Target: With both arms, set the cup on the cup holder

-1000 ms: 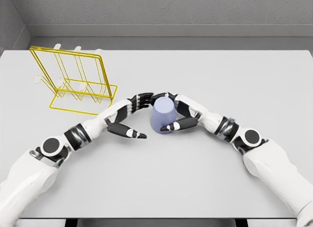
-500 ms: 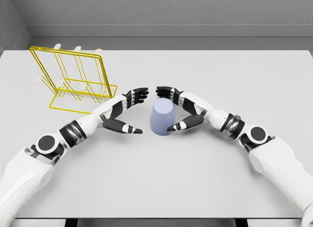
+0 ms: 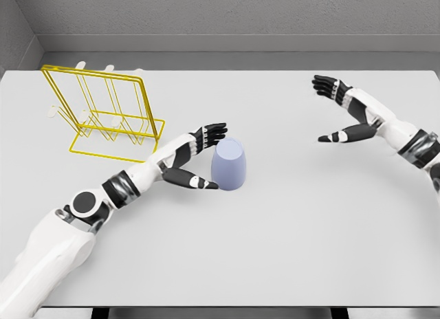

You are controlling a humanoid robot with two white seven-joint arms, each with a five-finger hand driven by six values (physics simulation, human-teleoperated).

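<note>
The blue cup (image 3: 228,165) stands upside down mid-table. The left hand (image 3: 194,159) is open wide, cupping its side. It should squeeze gently before lifting toward the yellow holder (image 3: 103,116). The right hand (image 3: 344,113) hangs open, well apart

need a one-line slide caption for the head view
Left hand open around the upside-down blue cup on the grey table; right hand open, off to the right; yellow wire cup holder far left.
</note>
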